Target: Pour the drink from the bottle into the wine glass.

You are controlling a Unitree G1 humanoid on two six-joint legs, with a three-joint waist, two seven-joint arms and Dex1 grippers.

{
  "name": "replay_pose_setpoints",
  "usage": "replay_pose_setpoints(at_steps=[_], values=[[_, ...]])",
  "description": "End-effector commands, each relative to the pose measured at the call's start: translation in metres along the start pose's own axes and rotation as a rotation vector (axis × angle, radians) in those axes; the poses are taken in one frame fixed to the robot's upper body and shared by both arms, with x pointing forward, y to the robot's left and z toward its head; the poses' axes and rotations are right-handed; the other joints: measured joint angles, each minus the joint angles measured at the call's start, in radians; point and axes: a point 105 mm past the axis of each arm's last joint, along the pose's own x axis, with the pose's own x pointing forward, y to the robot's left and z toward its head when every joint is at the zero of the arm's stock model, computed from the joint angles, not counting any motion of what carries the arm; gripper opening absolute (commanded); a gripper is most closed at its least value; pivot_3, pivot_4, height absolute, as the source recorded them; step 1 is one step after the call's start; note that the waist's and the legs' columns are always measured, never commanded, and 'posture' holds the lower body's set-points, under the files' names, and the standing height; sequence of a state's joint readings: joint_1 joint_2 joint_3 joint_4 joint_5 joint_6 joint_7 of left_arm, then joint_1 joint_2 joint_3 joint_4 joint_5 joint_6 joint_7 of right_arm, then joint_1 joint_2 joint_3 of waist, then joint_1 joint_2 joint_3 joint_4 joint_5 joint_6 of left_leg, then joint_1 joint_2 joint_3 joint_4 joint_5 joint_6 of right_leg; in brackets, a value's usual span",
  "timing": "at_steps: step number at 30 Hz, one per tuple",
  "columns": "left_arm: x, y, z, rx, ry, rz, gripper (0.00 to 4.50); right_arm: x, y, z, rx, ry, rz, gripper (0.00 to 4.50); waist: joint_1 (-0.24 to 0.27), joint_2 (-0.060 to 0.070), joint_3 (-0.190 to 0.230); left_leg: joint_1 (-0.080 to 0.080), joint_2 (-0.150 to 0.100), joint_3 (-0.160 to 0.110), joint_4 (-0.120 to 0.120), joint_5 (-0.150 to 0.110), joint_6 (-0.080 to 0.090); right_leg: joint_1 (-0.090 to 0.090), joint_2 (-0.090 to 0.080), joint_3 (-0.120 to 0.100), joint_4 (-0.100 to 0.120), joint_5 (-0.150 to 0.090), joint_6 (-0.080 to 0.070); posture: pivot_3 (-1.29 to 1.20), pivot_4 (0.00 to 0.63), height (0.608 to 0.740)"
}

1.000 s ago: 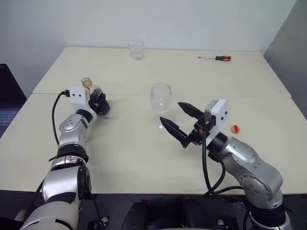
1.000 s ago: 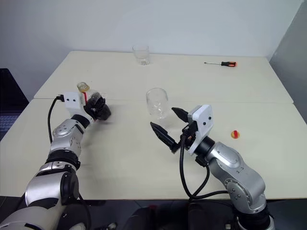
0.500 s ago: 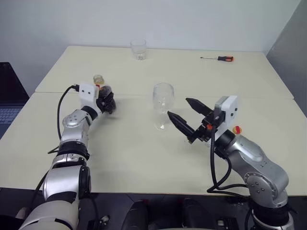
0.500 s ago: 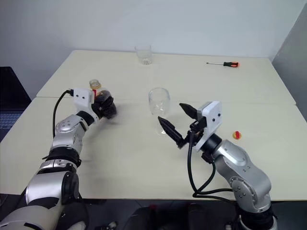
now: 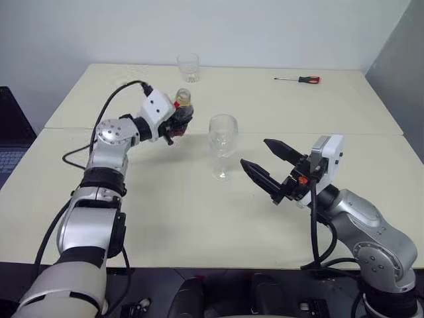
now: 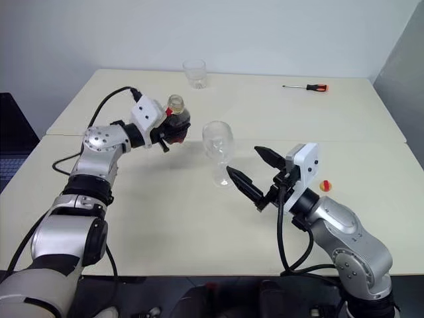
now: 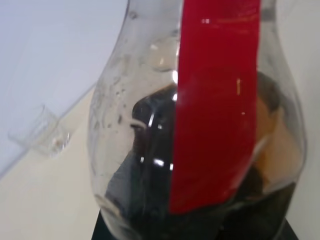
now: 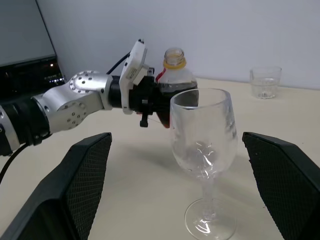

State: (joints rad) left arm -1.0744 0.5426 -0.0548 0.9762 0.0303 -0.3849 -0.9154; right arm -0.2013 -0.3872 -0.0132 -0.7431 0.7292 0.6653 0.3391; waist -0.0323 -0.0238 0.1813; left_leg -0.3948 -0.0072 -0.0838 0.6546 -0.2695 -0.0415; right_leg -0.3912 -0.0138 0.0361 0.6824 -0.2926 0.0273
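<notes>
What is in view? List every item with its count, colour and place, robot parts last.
Table: two, cream, pushed together.
Bottle: one, clear with red band, uncapped, held above the table, left of the wine glass.
Drink: dark brown, in the bottle.
Wine glass: one, clear, empty, upright at table centre.
Tumbler: one, clear, far edge.
Screwdriver: one, red and black handle, far right.
Cap: one, yellow and red, on the table behind the right arm.
Left gripper: black, shut on the bottle.
Right gripper: black, open, right of the glass.
</notes>
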Motion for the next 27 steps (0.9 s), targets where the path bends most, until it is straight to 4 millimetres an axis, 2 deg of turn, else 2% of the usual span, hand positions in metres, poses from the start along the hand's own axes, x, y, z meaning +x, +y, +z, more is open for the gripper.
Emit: replay_pose_setpoints(at_steps=[1, 11, 27], values=[[0.003, 0.015, 0.031, 0.154, -0.054, -0.016, 1.04, -0.001, 0.004, 0.01, -0.028, -0.04, 0.021, 4.5, 0.0, 0.0, 0.0, -0.001, 0.0, 0.0, 0.002, 0.0, 0.0, 0.0, 0.0, 0.0, 0.0, 0.0, 0.0, 0.0, 0.15, 0.74], [0.008, 0.017, 0.044, 0.416, -0.015, -0.089, 1.04, 0.002, 0.0, 0.011, -0.046, -0.041, -0.002, 4.5, 0.0, 0.0, 0.0, -0.003, 0.0, 0.0, 0.008, 0.0, 0.0, 0.0, 0.002, 0.0, 0.001, 0.001, 0.003, 0.0, 0.15, 0.74], [0.02, 0.025, 0.067, 0.667, 0.001, -0.071, 1.04, 0.004, -0.001, 0.006, -0.054, -0.039, -0.024, 4.5, 0.0, 0.0, 0.0, -0.005, 0.0, 0.002, 0.008, 0.0, 0.0, -0.004, 0.002, 0.001, 0.004, 0.001, 0.003, 0.0, 0.15, 0.74]])
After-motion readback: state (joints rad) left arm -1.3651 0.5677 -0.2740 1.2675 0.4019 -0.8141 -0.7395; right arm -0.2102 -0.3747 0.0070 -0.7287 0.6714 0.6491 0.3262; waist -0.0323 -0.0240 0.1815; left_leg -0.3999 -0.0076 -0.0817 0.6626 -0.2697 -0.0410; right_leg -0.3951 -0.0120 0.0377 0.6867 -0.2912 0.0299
